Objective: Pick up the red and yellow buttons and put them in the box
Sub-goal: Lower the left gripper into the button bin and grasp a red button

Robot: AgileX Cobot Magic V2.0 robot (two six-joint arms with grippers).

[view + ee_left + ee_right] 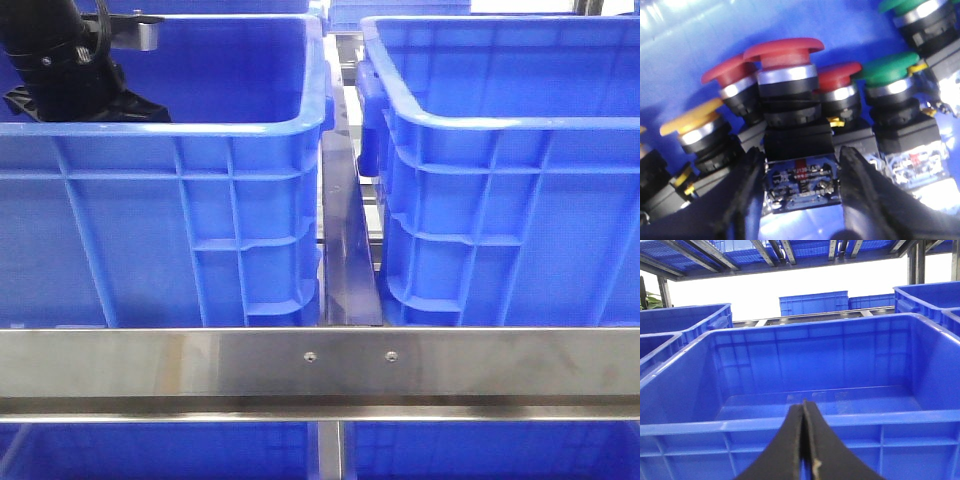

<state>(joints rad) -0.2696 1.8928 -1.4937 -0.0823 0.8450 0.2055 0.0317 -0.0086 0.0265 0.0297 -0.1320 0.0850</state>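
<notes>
The left gripper [801, 185] is closed with a finger either side of the contact block of a red button [783, 55], holding it. Just beside, a yellow button [692, 119] waits among further red and green buttons [889, 70]. Both lie in the left crate [200, 200]. The right gripper [804, 450], pressed together and holding nothing, hovers before the box [840, 365], whose visible floor is bare. Judgement: nothing delivered; both placings remain.

Left arm [65, 60]: glossy black housing, black cable, bare metal bracket above blue crate [160, 230]. Both grippers' fingers [867, 195] matte black, tapered, rubbery-looking.
</notes>
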